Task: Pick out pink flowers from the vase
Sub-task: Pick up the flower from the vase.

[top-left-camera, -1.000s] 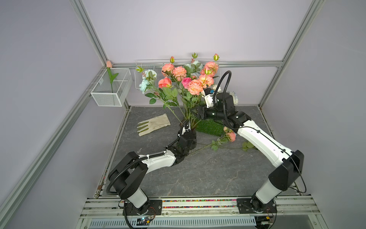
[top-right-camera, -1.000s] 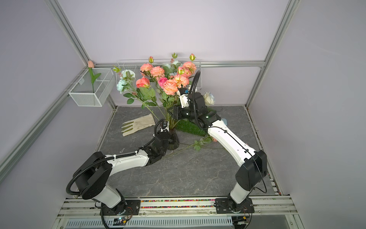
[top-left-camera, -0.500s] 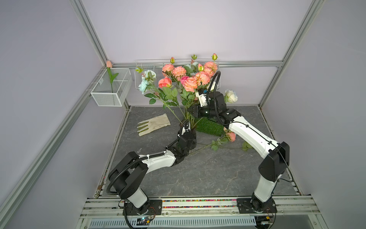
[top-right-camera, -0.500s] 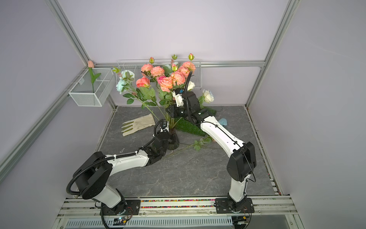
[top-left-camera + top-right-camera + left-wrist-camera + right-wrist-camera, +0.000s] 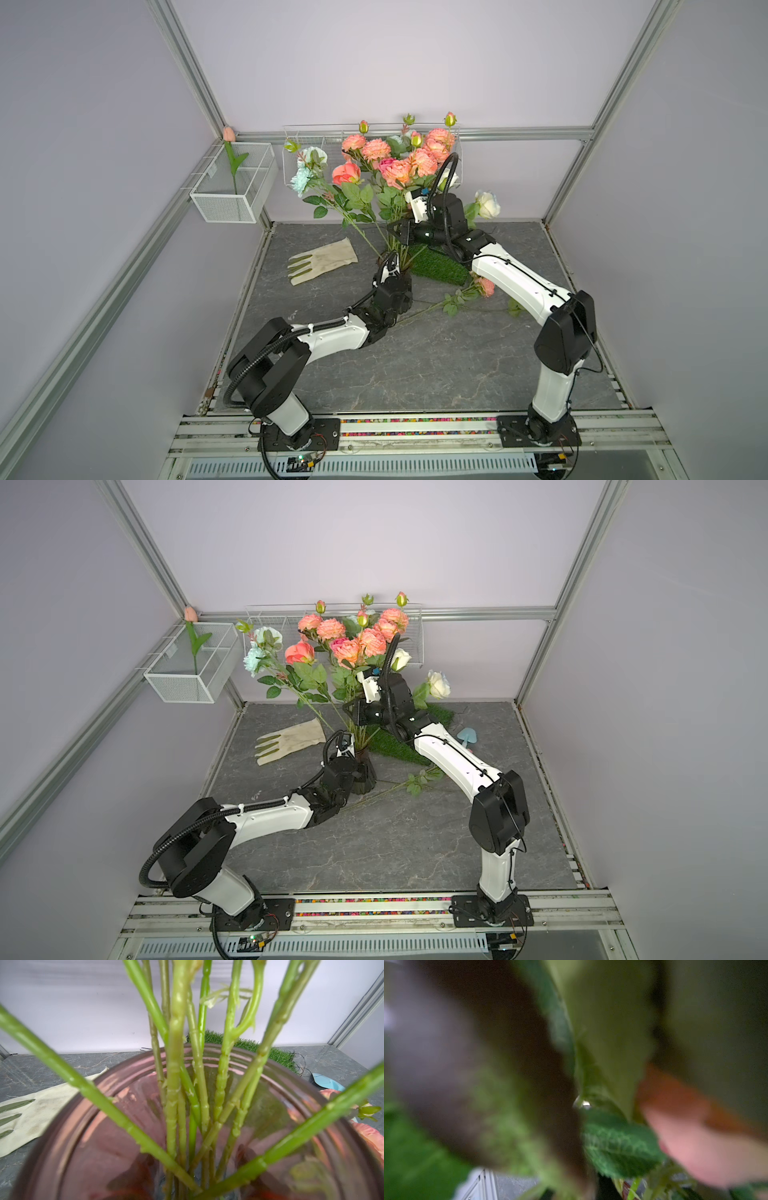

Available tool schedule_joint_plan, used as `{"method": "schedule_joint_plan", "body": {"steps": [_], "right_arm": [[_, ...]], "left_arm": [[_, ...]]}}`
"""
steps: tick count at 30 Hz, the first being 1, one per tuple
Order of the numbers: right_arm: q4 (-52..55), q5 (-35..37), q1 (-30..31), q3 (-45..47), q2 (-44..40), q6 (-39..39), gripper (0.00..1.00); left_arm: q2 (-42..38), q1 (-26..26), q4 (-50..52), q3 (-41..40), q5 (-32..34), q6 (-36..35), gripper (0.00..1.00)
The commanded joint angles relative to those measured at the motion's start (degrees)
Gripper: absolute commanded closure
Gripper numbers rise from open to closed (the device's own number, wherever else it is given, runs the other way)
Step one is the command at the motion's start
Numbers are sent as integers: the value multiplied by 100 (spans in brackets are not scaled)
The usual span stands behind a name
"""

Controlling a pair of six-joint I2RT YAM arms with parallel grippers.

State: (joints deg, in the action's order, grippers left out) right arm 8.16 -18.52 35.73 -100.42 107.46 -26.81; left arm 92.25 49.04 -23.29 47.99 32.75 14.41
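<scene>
- My left pincer (image 5: 356, 771) is closed. From a top view I judge that it clamps the small, dark brownish-purple, ribbed glass vase (image 5: 368, 781). The vase stands upright near the middle of the grey marbled tabletop (image 5: 395, 845).
- My right pincer (image 5: 397, 231) sits among the green stems just above the vase mouth, at 12 o'clock from it. Its jaws are closing and nearly shut, but I cannot tell if a stem is between them. Leaves hide them from above, and my right wrist view shows only blurred leaves and a pink petal.
- Done: one long-stemmed salmon-pink spray (image 5: 483, 286) already lies flat on the tabletop, at about 3 o'clock from the vase.
- Left: the ruffled salmon-pink blooms and buds (image 5: 399, 166), the coral rose (image 5: 346, 172) and the magenta rose (image 5: 385, 163) all stand in the vase. I judge the task to be in its early part.
- The white rose (image 5: 487, 203) and the pale blue-teal roses (image 5: 305, 170) should stay in.
- A beige fabric glove (image 5: 324, 262) lies at 10 o'clock from the vase. A green mat of artificial grass (image 5: 436, 266) lies at 2 o'clock.
- Farther out at 10 o'clock, a white wire basket (image 5: 224, 203) on the wall holds a peach tulip (image 5: 227, 134).
- I find no brand, label or writing that can be read in any view.
</scene>
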Motion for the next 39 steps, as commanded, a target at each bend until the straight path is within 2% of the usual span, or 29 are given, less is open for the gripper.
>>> {"method": "schedule_joint_plan", "body": {"steps": [1,10,20,25,28,33,36,38,39], "right_arm": [[-164,-261,0,257,-362,-41,82],[111,-1296,-5,851,-1515,355,84],[537,-1369,-196,980,-2142,882,86],[773,-1391,-485,687,-2549,1038,89],[1260,-908,-772,388,-3086,1305,90],[1853,602,-1376,558,-4302,1398,92],[2440,1749,-1831,743,-4795,1022,94],[2950,2178,-2258,936,-4956,641,94],[3078,2168,-2448,1113,-5011,447,94]], "left_arm": [[252,81,1028,-267,-526,452,100],[260,88,1009,-267,-432,571,100],[282,88,1047,-243,-410,539,100],[267,88,1071,-236,-377,555,100],[275,87,1098,-236,-342,561,100],[281,89,1098,-213,-300,534,100],[281,89,1090,-202,-278,534,100],[284,88,1080,-204,-270,535,100],[288,86,1081,-208,-274,538,100]]}}
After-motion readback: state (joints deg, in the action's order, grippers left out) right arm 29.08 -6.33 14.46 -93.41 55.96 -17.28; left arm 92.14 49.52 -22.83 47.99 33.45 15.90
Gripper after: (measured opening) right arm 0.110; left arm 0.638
